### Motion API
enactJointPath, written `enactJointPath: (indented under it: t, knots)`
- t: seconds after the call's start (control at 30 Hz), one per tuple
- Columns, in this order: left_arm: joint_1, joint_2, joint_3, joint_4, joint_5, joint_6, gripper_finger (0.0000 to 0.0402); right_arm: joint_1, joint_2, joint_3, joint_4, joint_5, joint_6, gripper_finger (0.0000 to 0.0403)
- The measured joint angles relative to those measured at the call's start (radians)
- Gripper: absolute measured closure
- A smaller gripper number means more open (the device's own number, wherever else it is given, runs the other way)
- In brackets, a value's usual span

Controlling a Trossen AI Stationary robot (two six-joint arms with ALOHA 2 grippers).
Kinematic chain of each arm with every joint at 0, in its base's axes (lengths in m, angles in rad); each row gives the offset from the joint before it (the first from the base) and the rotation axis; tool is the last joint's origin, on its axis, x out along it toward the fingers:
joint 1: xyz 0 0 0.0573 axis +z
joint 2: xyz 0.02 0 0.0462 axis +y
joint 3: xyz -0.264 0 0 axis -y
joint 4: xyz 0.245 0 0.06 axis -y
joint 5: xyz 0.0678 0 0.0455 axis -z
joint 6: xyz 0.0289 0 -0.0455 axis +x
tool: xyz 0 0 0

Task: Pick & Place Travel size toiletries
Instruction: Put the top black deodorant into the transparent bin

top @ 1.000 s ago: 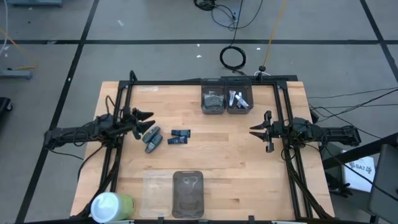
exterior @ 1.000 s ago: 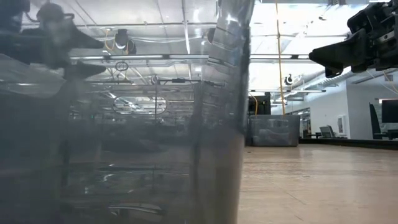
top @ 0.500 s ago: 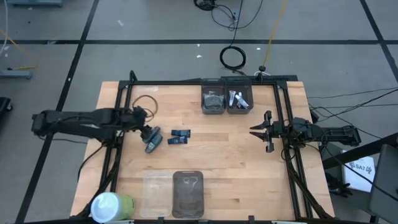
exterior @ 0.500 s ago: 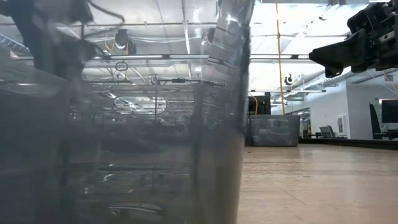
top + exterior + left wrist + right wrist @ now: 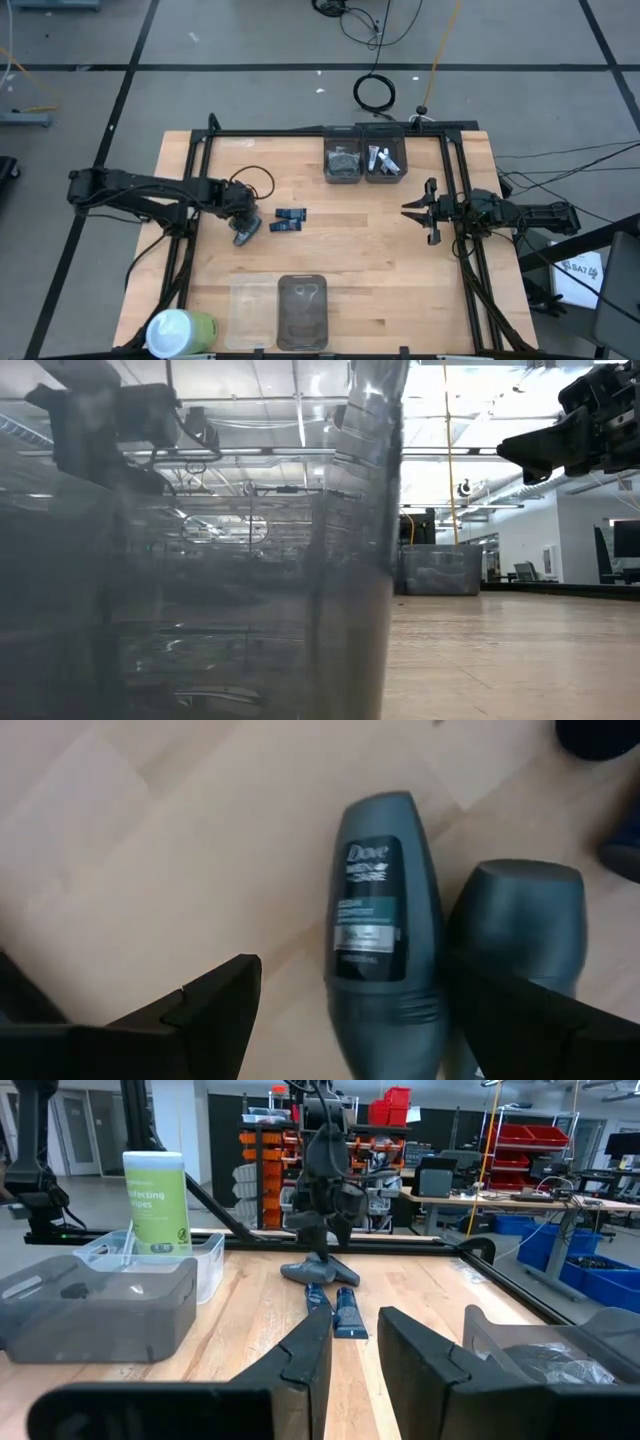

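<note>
From above, the left gripper (image 5: 243,212) sits low over two grey bottles (image 5: 244,228) lying side by side on the left half of the wooden table (image 5: 380,260), with two dark blue packs (image 5: 288,220) just beside them toward the middle. Two dark bins (image 5: 361,160) at the far edge already hold small items, and a clear bin (image 5: 303,310) and a green-and-white cylinder (image 5: 180,330) stand at the near edge. The right gripper (image 5: 412,211) waits above the right side, well apart from the toiletries. The low view is mostly filled by a bin wall (image 5: 200,610). In the left wrist view, the fingers stand wide apart with nothing held, one labelled bottle (image 5: 385,935) between them and its neighbour (image 5: 520,935) partly behind one finger. The right wrist view shows its own fingers nearly together and empty. The step looks like lining up a grasp; next the left gripper likely needs to settle around one bottle only, then close.
</note>
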Motion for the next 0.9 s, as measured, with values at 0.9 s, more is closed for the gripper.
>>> enactJointPath:
  t: [0.9]
  knots:
    - [-0.001, 0.226, 0.0, 0.05, 0.039, 0.017, 0.0169, 0.0, 0.0, 0.0, 0.0, 0.0, 0.0, 0.0328]
